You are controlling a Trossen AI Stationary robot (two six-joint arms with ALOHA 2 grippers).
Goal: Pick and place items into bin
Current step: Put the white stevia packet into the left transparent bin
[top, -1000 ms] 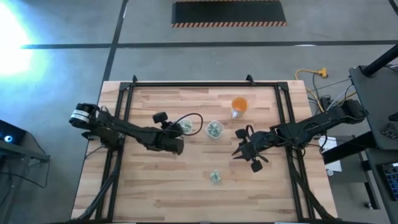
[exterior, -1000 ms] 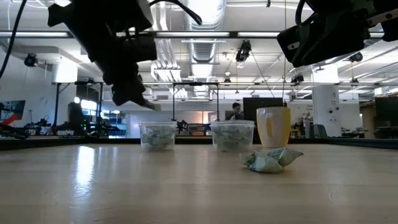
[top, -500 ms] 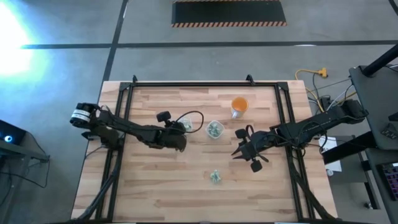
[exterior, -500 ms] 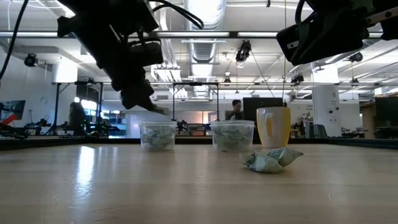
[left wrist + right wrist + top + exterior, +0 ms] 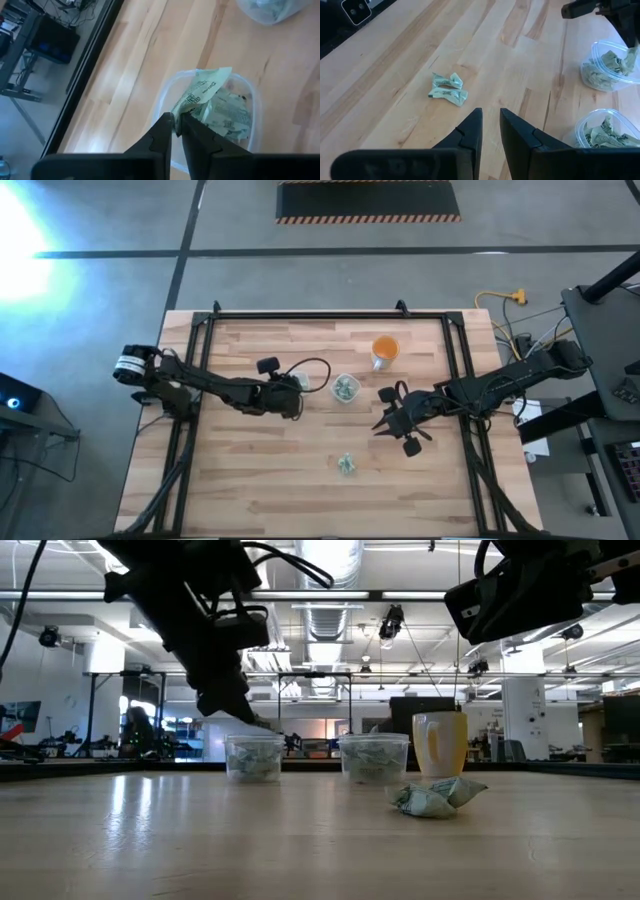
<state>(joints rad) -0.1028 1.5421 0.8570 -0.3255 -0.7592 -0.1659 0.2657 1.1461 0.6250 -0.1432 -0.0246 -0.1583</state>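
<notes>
Moved over the clear cup [image 5: 210,125], the left end effector [image 5: 176,120] is pinched on a wrapper [image 5: 200,92]; letting go is needed next.

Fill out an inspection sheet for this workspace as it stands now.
Surface: wooden table, black frame around it.
Job's things: two clear cups holding green-and-white wrappers; loose wrappers on the table.
Clutter: orange cup.
Grippers: left tool above one clear cup, pinching a wrapper; right tool hovers empty, fingers slightly apart.
Cables: black loop on left arm; yellow cable on floor.
Surroundings: open workshop; a person far behind.
</notes>
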